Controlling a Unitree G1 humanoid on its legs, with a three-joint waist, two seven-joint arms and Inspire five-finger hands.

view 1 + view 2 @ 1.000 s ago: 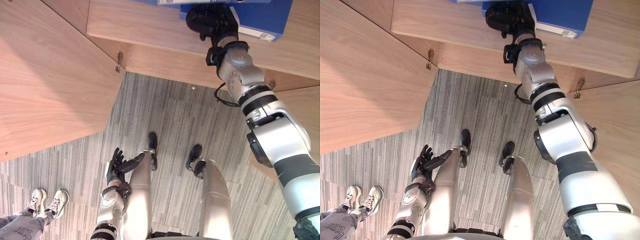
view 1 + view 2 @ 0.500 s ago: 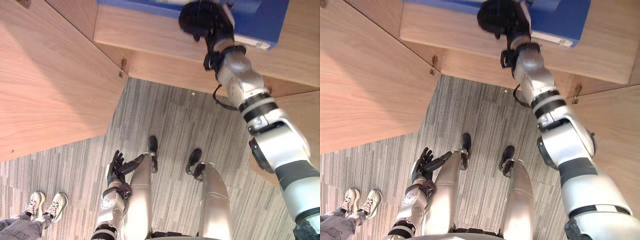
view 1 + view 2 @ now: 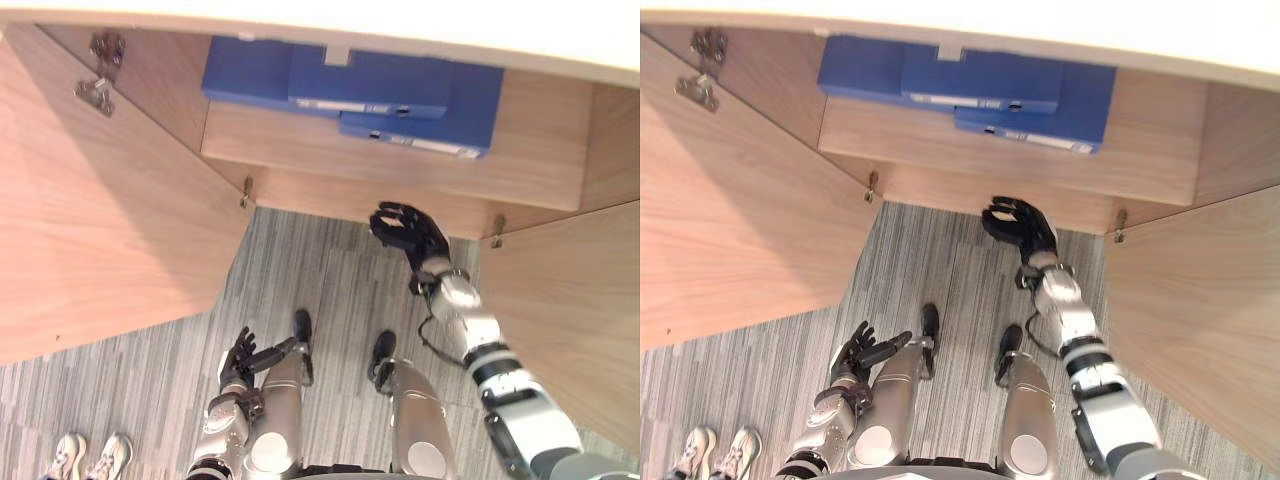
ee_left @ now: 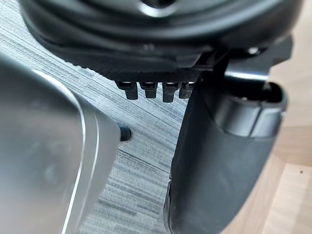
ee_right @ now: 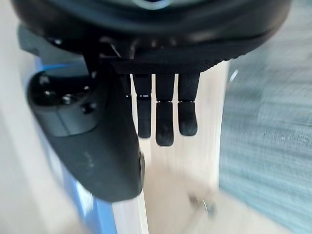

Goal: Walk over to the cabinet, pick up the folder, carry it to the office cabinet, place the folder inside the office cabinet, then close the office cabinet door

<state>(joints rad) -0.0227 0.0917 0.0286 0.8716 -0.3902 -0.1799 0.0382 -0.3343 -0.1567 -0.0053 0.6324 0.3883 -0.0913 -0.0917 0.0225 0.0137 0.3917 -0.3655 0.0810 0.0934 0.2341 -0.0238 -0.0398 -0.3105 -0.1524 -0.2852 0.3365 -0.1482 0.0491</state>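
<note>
Blue folders (image 3: 370,82) lie stacked on the wooden shelf (image 3: 330,150) inside the open office cabinet; a blue edge (image 5: 83,214) appears in the right wrist view. My right hand (image 3: 405,228) hangs open in front of the cabinet's lower edge, below the folders and clear of them, its fingers (image 5: 165,122) curled toward the thumb and holding nothing. My left hand (image 3: 240,355) rests low at my side, open, its fingers (image 4: 156,90) over the floor.
The cabinet's left door (image 3: 100,230) swings wide to the left and its right door (image 3: 560,310) stands open on the right, both on metal hinges (image 3: 97,90). A person's white shoes (image 3: 85,455) stand at the lower left on the striped grey carpet (image 3: 330,290).
My right hand has let go of the blue folder and drawn back out of the cabinet. The camera has tilted up, so more of the shelf and folders shows.
</note>
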